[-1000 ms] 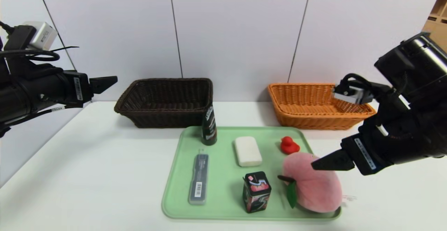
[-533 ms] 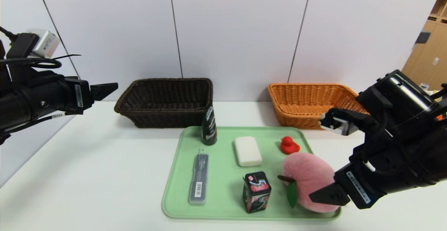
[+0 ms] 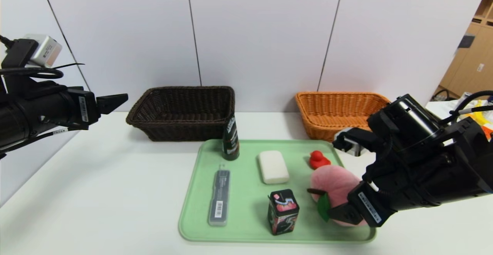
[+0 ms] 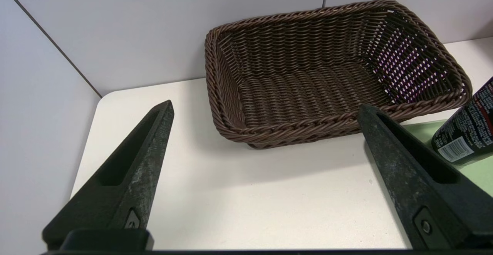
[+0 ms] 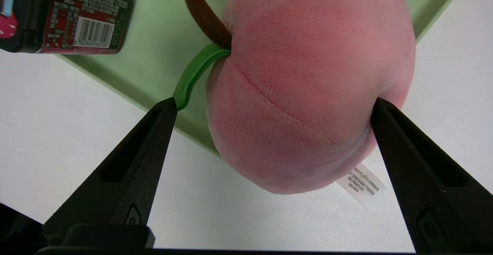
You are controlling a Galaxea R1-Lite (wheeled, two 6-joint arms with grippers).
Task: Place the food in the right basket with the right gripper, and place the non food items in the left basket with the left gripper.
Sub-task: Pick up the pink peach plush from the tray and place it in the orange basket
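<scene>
A pink plush peach (image 3: 334, 187) (image 5: 308, 93) with a brown stem and green leaf lies at the front right corner of the green tray (image 3: 246, 212), hanging over its rim. My right gripper (image 3: 341, 210) (image 5: 274, 103) is open and low, one finger on each side of the peach; one fingertip meets its side, the other is by the leaf. My left gripper (image 3: 122, 98) (image 4: 265, 106) hangs open and empty above the table's left side, before the dark brown basket (image 3: 181, 112) (image 4: 327, 74). The orange basket (image 3: 335, 112) stands at the back right.
On the tray also are a dark spray bottle (image 3: 230, 139) (image 4: 466, 131), a white soap bar (image 3: 273, 166), a red toy duck (image 3: 319, 160), a flat black case (image 3: 219, 197) and a small dark strawberry-print tin (image 3: 283, 210) (image 5: 69, 16).
My right arm has come down and forward, from above the peach to low at its near side, with the fingers now either side of it. The left arm has barely moved.
</scene>
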